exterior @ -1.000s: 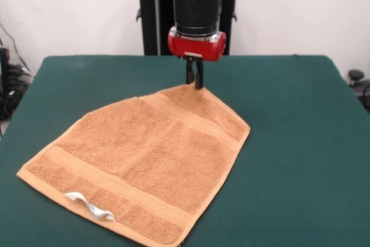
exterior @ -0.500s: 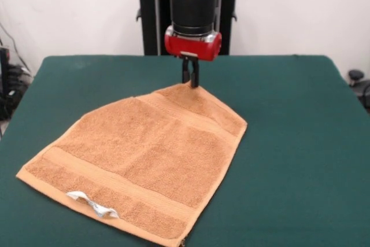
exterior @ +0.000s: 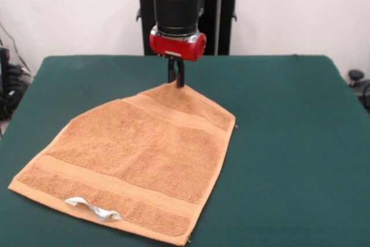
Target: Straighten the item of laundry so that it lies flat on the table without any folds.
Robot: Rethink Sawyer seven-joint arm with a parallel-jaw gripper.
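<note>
So I'm mid-pull right now: my claw (exterior: pixel 176 79) is pinched together on the far corner of the towel (exterior: pixel 136 157), holding that tip just off the desk (exterior: pixel 289 143) so the cloth peaks up into a little point there. The rest of the towel lies spread over the desk's middle and runs down toward the near left corner, with its white tag (exterior: pixel 92 207) sitting by the near hem.

My read is that this is the straightening step itself, and it's mostly there. The body of the towel looks flat with the border bands showing clean; only the far end is bunched up narrow where I'm gripping it.

Next move, I'd guess, is to draw that corner out toward the far edge until the far hem goes square, lower it onto the felt, then let go without dragging it back into a wrinkle. The left side still looks a bit curved, so it may want its own tug.

Count: one towel, one tag, one desk, one claw.
</note>
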